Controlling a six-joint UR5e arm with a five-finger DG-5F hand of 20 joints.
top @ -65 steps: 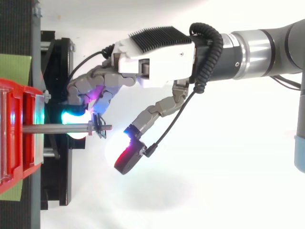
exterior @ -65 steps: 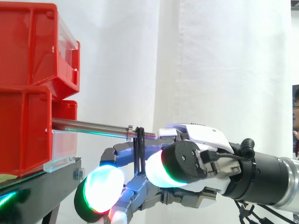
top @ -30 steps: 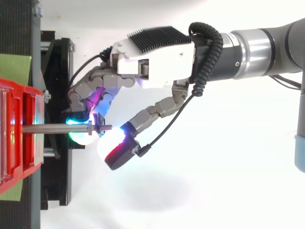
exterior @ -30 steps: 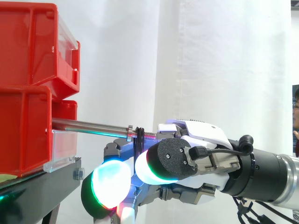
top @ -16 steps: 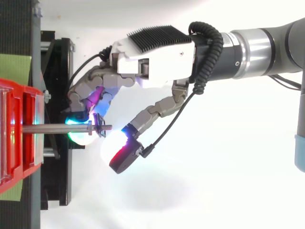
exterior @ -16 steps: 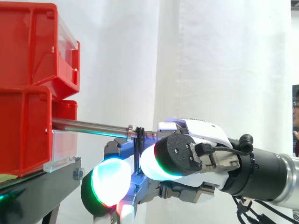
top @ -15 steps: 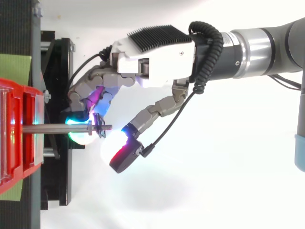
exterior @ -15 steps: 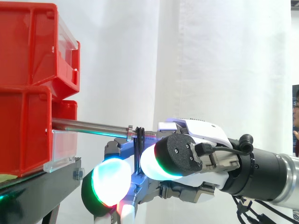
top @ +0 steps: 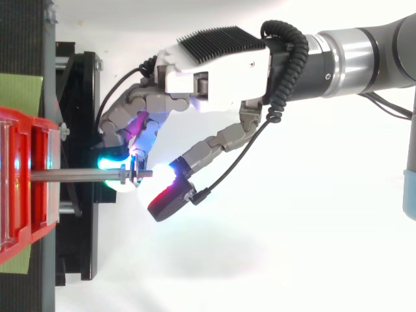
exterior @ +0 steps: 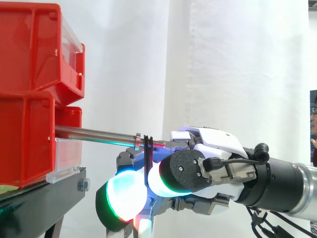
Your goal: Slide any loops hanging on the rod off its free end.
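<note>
Shifted rightward, the hand (exterior: 214, 145) pinches thin black loops (exterior: 148, 151) hanging on the rod (exterior: 94, 133) near its tip.

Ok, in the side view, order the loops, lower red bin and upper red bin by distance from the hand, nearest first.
1. loops, right at the hand, on the rod near its free end.
2. lower red bin, left.
3. upper red bin, top left.
</note>
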